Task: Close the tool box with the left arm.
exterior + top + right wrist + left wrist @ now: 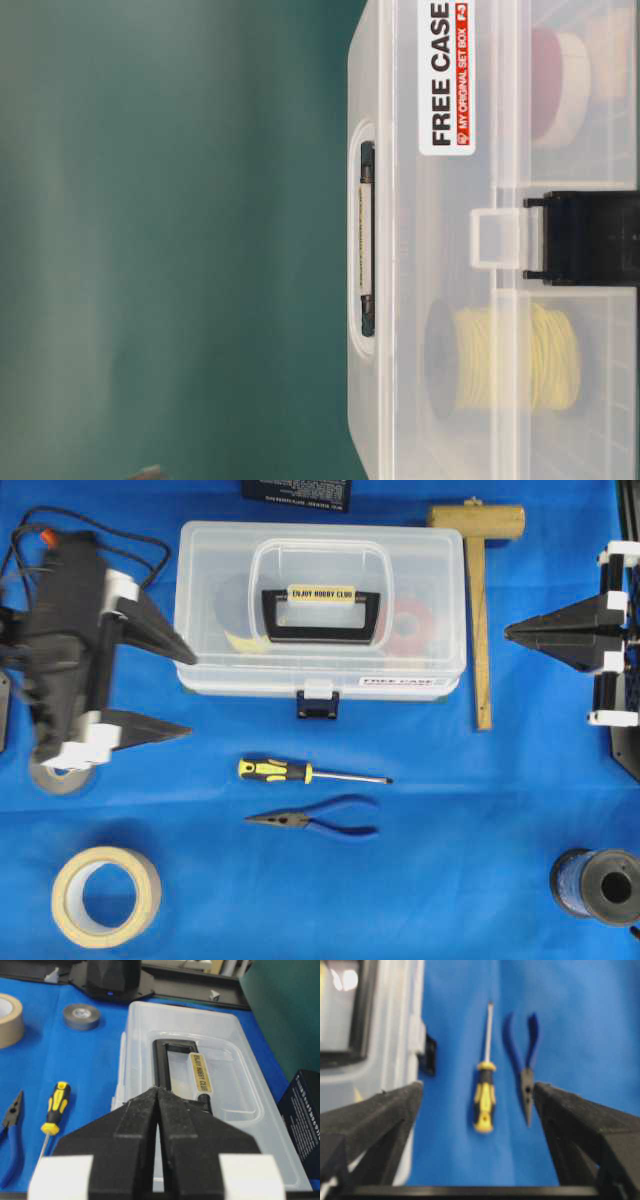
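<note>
Your tool box point(320, 610) sits lid-down at the back middle of the blue table point(450, 880). Your left tool point(190, 692) gapes wide just beside its left end, one finger above the corner. Your right tool point(508, 632) rests clenched, well apart, past the mallet point(480, 600).

- screwdriver point(300, 772), yellow-black handle, on blue cloth point(450, 880)
- blue-handled pliers point(318, 822) just below it
- wooden mallet point(480, 590)
- masking tape roll point(105, 895)
- dark spool point(597, 886)

Bright, even light; soft shadows. My left wrist view blurs throughout; glare on tool box point(350, 1015) lid.
</note>
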{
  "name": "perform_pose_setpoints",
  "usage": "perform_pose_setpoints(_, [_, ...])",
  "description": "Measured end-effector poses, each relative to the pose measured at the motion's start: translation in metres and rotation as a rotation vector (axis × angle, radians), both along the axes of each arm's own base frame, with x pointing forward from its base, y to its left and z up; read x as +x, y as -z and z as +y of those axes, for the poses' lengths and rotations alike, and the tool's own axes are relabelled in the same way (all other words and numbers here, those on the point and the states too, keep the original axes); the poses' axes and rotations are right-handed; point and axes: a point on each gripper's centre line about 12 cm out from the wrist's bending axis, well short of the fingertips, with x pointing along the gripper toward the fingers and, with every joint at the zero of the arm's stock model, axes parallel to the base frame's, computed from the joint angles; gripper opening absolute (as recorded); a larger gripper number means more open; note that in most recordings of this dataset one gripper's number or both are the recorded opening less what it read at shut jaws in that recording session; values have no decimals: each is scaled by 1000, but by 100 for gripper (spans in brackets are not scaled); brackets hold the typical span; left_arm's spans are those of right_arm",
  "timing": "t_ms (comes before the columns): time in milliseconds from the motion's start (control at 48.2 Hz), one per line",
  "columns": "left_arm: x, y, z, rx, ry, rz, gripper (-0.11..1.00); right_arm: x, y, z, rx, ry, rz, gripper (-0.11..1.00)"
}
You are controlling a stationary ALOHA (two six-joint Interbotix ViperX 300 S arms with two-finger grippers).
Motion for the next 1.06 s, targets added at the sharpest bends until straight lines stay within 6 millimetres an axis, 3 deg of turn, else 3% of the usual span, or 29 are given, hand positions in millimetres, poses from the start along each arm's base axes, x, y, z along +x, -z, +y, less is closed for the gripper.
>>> perform_pose_setpoints(125, [-25,-9,2,23,13,-154,88,-1,-1,0,0,0,-5,0])
perform_pose_setpoints(311, [-62,-2,6,48,16,-349,88,-2,-3,0,-1,0,-14,0])
perform_pose_setpoints(706, [-113,67,14,50,-23,-533,88,-2,-4,0,-2,0,-17,0])
perform_pose_setpoints(914, [-126,106,15,50,-26,-515,88,-2,-4,0,-2,0,-17,0])
perform_pose_setpoints(1059, [-128,117,15,52,-27,-493,88,-2,-4,0,-2,0,-17,0])
